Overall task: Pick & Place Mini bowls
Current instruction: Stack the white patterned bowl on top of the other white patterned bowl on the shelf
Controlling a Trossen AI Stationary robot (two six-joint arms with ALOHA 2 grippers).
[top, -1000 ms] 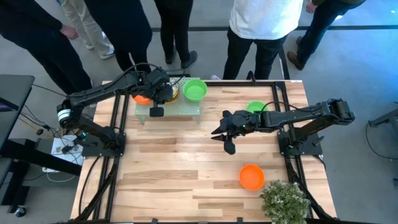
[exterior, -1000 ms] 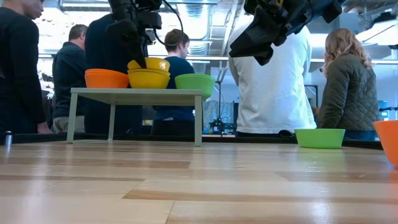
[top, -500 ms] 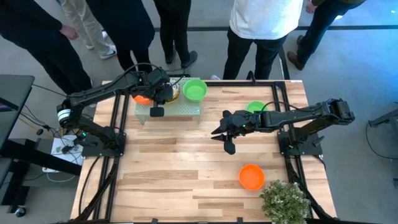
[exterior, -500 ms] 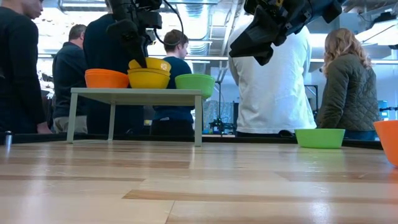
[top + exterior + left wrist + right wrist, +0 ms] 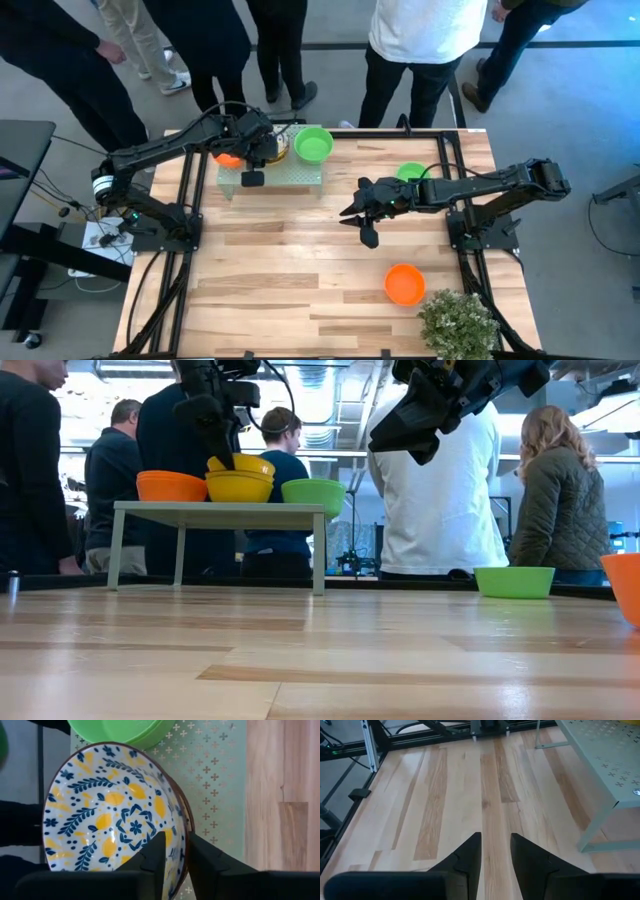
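A pale green perforated shelf [image 5: 290,176] near the far edge carries an orange bowl [image 5: 170,485], a green bowl [image 5: 313,495] and a stack of two bowls, yellow outside. The upper one is the floral bowl [image 5: 110,815], white inside with a blue and yellow pattern. My left gripper [image 5: 255,150] is over this stack, opening around the floral bowl's rim. My right gripper [image 5: 358,214] hovers open above mid-table, holding nothing. A green bowl [image 5: 410,172] and an orange bowl [image 5: 404,284] stand on the table on the right. My left gripper is letting go of the floral bowl's rim [image 5: 182,827], with one finger [image 5: 152,860] inside the bowl and the other [image 5: 210,862] outside. It comes from above, pointing down. The bowl sits tilted [image 5: 240,463], its underside resting in the yellow bowl [image 5: 238,487] below.
A bushy plant [image 5: 458,322] stands at the near right corner. Several people stand just beyond the far edge. Bare wood lies between the shelf and the near edge [image 5: 290,270]. A dark frame runs along the table's sides.
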